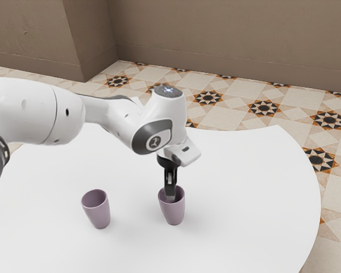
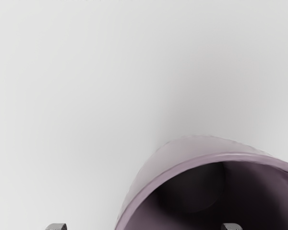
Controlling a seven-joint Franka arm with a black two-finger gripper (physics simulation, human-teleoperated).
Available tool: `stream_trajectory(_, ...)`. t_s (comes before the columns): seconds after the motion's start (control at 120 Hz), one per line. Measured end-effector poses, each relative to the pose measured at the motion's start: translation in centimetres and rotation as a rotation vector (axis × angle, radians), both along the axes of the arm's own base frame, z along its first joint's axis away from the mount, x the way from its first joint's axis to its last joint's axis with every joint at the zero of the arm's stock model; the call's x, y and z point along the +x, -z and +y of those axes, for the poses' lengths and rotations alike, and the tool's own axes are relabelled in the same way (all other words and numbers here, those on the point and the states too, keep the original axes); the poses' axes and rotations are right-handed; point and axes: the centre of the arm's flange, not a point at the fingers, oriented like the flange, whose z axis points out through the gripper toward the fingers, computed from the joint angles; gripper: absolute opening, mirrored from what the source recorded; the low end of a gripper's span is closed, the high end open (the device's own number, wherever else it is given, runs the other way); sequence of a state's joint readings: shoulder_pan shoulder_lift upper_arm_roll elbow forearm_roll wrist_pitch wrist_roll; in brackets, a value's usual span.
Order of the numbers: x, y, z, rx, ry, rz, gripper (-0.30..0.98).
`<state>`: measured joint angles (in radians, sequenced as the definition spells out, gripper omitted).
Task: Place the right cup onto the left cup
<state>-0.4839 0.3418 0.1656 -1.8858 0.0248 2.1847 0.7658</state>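
The exterior view shows the whole big picture: the white arm, the black jaws, the white worktop, the brown wall and the floor with its star tiles. It also shows the outsides of both cups from top to bottom. The wrist view looks down into the right cup, the one at the exterior view's right. There I can see its dark round bottom deep inside, and the thin, smooth rim going around in a curve.

The jaws are apart. In the wrist view, one tip of the jaws is outside the right cup and the other is over its open top, with the side of the cup between them. There is a gap between the outside tip and the cup. In the exterior view, the low end of the jaws is at the cup's mouth.

The right cup is a dusty purple color. It is tall and round, wide at the top and skinnier at the bottom. It stands up on the worktop, well in from the curved edge at the exterior view's right and well away from the far edge.

I count two cups. The left cup has the same color and the same shape. It stands up too, apart from the right cup. There is one arm and one worktop.
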Motion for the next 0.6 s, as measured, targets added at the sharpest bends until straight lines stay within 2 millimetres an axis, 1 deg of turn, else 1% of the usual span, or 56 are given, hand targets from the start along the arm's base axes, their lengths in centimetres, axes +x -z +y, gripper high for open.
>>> stream_trajectory(0.092,-0.3,0.1,-0.2,-0.010,-0.013,-0.002,0.17)
stream_trajectory(0.217,-0.6,0.3,-0.1,-0.015,-0.027,-0.009,0.03)
stream_trajectory(0.292,-0.8,0.8,0.1,-0.013,-0.033,-0.013,-0.02)
stream_trajectory(0.4,-0.8,0.8,0.3,-0.012,-0.040,-0.031,-0.05)
stream_trajectory(0.458,-0.6,0.3,0.6,-0.009,-0.042,-0.049,-0.07)
stream_trajectory(0.6,-0.4,-1.1,0.5,-0.011,-0.045,-0.086,-0.08)
